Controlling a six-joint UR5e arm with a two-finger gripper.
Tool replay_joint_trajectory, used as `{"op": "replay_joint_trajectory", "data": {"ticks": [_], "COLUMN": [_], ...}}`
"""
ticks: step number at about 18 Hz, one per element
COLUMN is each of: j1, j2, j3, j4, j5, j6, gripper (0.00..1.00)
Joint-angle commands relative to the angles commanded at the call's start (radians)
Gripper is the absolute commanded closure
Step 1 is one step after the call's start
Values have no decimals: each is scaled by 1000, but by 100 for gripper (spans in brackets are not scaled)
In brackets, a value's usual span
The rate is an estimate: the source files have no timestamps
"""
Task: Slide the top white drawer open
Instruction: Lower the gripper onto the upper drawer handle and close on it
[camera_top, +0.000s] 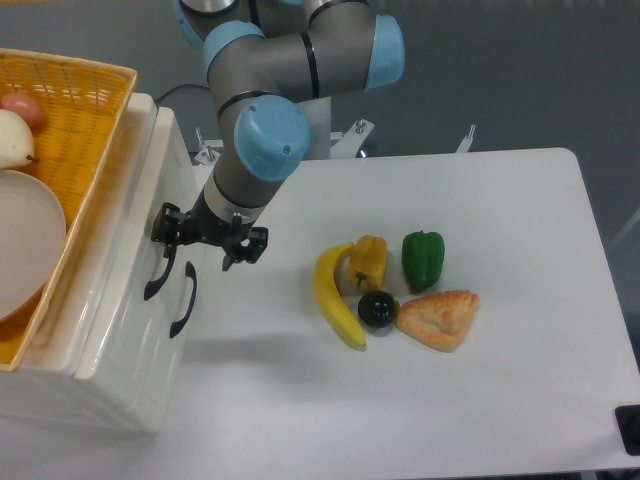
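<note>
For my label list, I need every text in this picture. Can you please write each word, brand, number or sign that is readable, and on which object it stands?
No readable text in this view.
Grey robot arm with blue joint caps: no logo or number visible.
Glossy white plastic cabinet with two curved black handles: plain, no label.
Orange wicker basket: no tag.
White table: no markings.
Dark object at the lower right edge: cut off, nothing legible.

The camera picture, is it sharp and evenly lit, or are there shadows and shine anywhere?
In the fixed camera view, focus is sharp across the table; light is soft and even from above, so the banana and the gripper cast only faint shadows. A soft shadow lies on the table beside the cabinet; the glossy black ball shows a small highlight. No blur is evident.
</note>
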Motion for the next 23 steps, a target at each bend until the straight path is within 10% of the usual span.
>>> {"op": "replay_joint_trajectory", "data": {"ticks": [23], "j1": [-15], "j2": [6], "j3": [2], "j4": [6], "j5": [-8], "j6": [6], "gripper": [49]}}
